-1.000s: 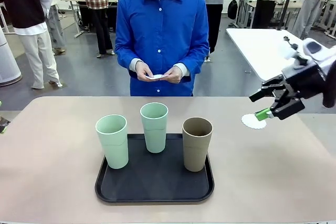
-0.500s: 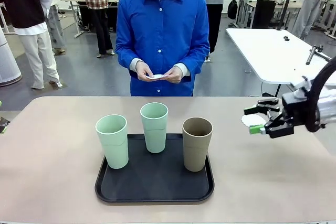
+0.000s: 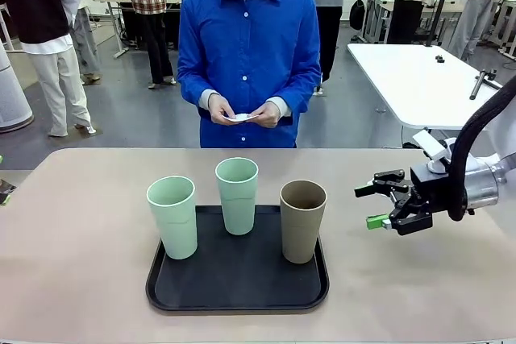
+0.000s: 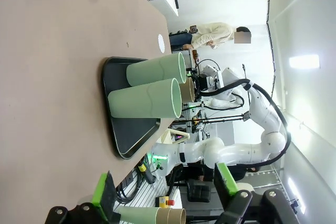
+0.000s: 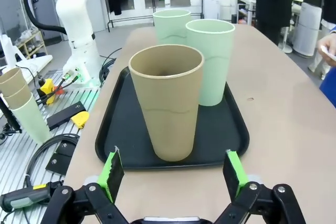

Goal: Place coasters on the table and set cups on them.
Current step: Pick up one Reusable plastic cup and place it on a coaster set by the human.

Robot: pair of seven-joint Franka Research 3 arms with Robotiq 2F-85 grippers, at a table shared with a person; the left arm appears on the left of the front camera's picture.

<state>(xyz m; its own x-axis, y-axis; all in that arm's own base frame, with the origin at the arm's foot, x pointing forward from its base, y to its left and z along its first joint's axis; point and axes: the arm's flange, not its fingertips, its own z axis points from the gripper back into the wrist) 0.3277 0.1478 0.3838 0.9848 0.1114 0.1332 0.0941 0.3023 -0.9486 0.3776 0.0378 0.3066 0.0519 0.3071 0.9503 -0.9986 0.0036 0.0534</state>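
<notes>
The tray (image 3: 234,283) is sitting mid-table, and the brown cup (image 3: 302,221) on its right side is standing between the right gripper (image 3: 367,207) and both the far green cup (image 3: 237,196) and the left green cup (image 3: 172,217). A clear gap is lying between gripper and brown cup. The table (image 3: 72,247) is lying bare left of the tray.
</notes>
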